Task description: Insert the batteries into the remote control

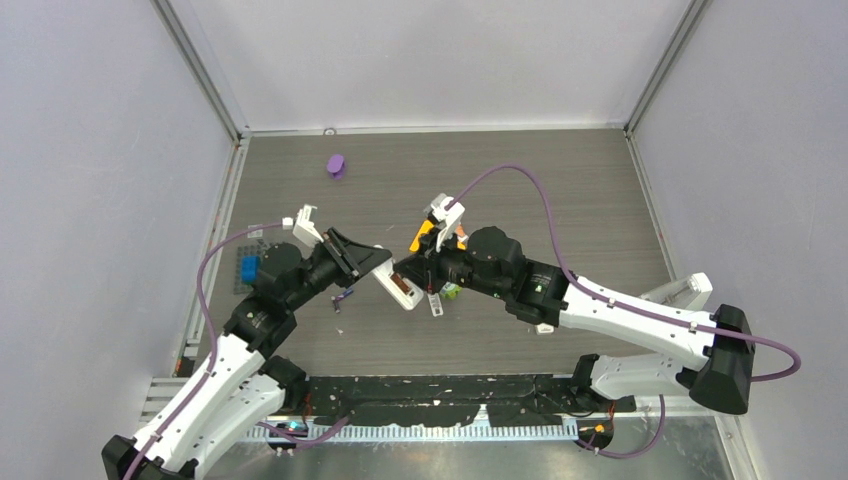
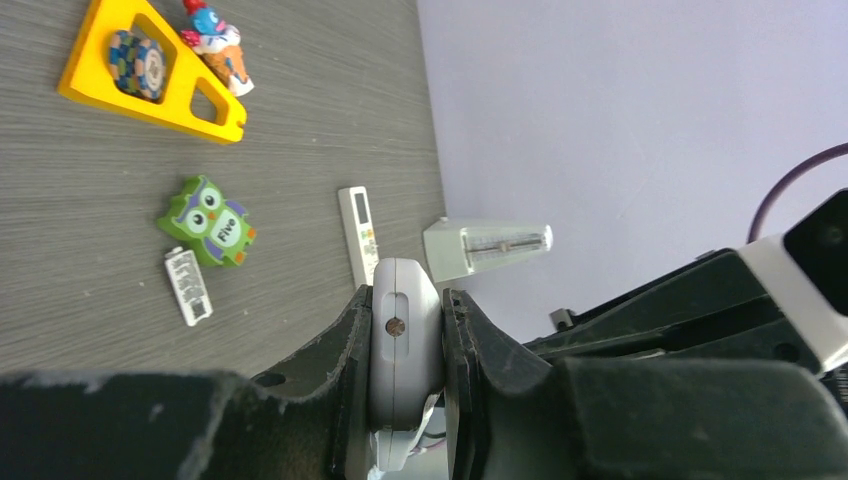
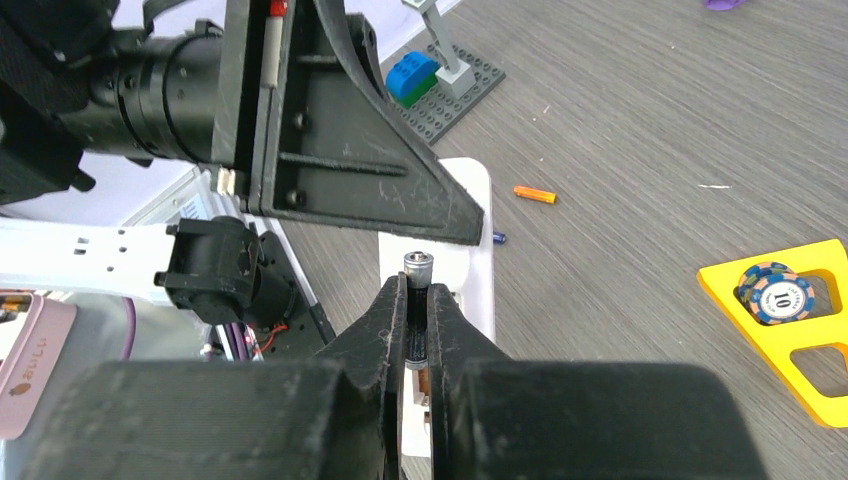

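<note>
Battery meets remote near mid-desk, a little toward the near edge.

The right jaws are pinched narrow on a dark battery point(image 3: 416, 268), its tip poised over the remote point(image 3: 470, 210), which the left jaws clamp by its sides above the desk point(image 1: 560, 180). A push off-line could likely twist the remote in that side grip or pivot the battery loose. The wrists sit close enough to clash. An orange battery point(image 3: 534, 195) lies loose leftward. Bare desk toward the far and right edges offers room to retreat.
</note>
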`<act>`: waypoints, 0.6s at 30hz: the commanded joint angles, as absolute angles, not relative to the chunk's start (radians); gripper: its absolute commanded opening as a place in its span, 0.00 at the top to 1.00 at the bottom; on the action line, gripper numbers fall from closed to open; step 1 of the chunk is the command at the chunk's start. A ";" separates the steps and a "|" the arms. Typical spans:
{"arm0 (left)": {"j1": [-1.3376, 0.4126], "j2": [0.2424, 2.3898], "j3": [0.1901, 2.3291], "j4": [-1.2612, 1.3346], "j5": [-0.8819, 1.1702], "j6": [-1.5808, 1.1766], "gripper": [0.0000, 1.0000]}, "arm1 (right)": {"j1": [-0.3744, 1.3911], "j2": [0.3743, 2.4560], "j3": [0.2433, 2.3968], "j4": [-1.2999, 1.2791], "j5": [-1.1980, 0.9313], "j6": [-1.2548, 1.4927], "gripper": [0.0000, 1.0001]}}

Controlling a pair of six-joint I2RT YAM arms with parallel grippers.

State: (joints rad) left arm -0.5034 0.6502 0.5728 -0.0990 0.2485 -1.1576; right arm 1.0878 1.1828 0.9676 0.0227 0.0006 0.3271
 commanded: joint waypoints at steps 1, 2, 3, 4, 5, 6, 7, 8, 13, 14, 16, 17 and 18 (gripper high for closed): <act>-0.475 0.657 0.560 0.031 0.334 -1.238 1.00 | 1.095 1.188 0.967 0.082 -0.024 0.280 0.94; -0.471 0.658 0.557 0.043 0.342 -1.245 1.00 | 1.095 1.190 0.965 0.083 -0.021 0.279 0.94; -0.467 0.658 0.555 0.050 0.348 -1.252 1.00 | 1.095 1.195 0.963 0.083 -0.014 0.271 0.94; -0.465 0.659 0.552 0.059 0.354 -1.255 1.00 | 1.095 1.197 0.960 0.082 -0.010 0.267 0.94; -0.464 0.658 0.551 0.061 0.358 -1.257 1.00 | 1.095 1.202 0.958 0.083 -0.005 0.260 0.94; -0.462 0.657 0.552 0.063 0.364 -1.262 1.00 | 1.095 1.205 0.954 0.083 -0.004 0.249 0.94; -0.462 0.655 0.551 0.067 0.369 -1.266 1.00 | 1.095 1.206 0.952 0.087 -0.003 0.245 0.94; -0.459 0.655 0.552 0.065 0.375 -1.269 1.00 | 1.095 1.208 0.946 0.089 -0.003 0.235 0.94; -0.443 0.650 0.558 0.059 0.410 -1.296 1.00 | 1.095 1.205 0.916 0.116 0.038 0.196 0.93; -0.440 0.650 0.560 0.056 0.419 -1.303 1.00 | 1.095 1.201 0.904 0.119 0.037 0.184 0.93; -0.432 0.654 0.567 0.045 0.443 -1.316 1.00 | 1.095 1.194 0.888 0.134 0.035 0.164 0.93; -0.429 0.656 0.570 0.042 0.447 -1.323 1.00 | 1.095 1.191 0.880 0.135 0.032 0.158 0.93; -0.426 0.658 0.573 0.038 0.455 -1.330 1.00 | 1.095 1.186 0.875 0.138 0.023 0.142 0.93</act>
State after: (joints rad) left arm -0.4351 0.6636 0.5449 -0.0273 0.3641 -1.2724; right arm 1.0969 1.2041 0.9043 0.1101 0.0013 0.2134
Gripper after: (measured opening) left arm 0.266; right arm 0.121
